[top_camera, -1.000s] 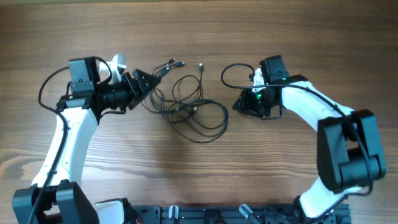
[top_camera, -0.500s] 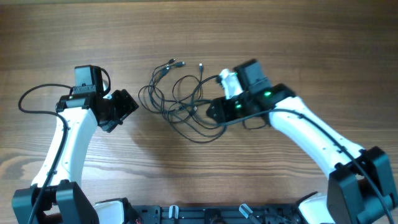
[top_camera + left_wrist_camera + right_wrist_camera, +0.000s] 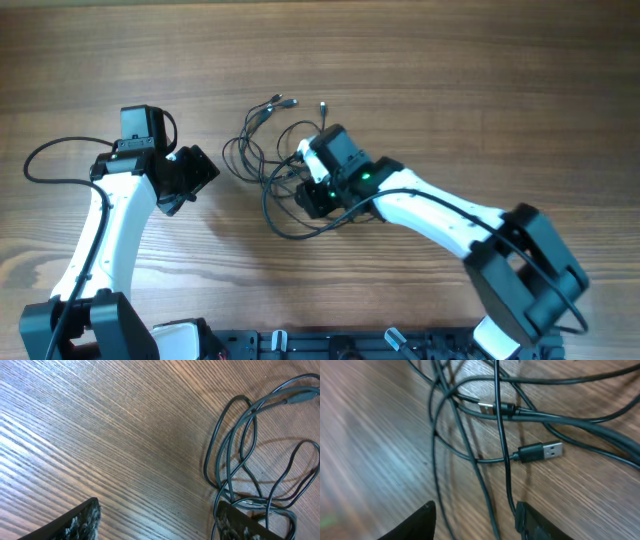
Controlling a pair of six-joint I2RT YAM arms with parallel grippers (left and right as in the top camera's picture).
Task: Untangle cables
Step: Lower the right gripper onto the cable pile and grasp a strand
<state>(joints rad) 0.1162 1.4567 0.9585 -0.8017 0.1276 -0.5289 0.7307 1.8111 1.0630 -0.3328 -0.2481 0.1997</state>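
The cables (image 3: 268,160) are seen as a loose tangle of thin dark loops on the wooden worktop (image 3: 470,70), about mid-worktop between the two arms. A pair of plug ends (image 3: 283,101) and a single plug end (image 3: 324,105) are fanned out at the far edge of the heap. The left pincer (image 3: 196,180) is held just left of the tangle, over bare wood. In the left wrist view its fingers (image 3: 80,522) are set wide and nothing is gripped between them. The nearest loops are seen running past the finger at the lower right of that view; whether it is touched by them cannot be told. The right pincer (image 3: 308,195) is placed over the right half of the heap, so part of the tangle is hidden under it in the overhead view. In the right wrist view its fingers (image 3: 422,522) are parted to a middling gap and several strands are seen lying on the wood inside it. One strand is run close along the finger at the lower right, and nothing is pinched. Just ahead of the fingers a USB-A plug (image 3: 545,451) with a silver shell is laid flat, and a smaller plug (image 3: 487,407) is seen beyond it, crossed by a strand.
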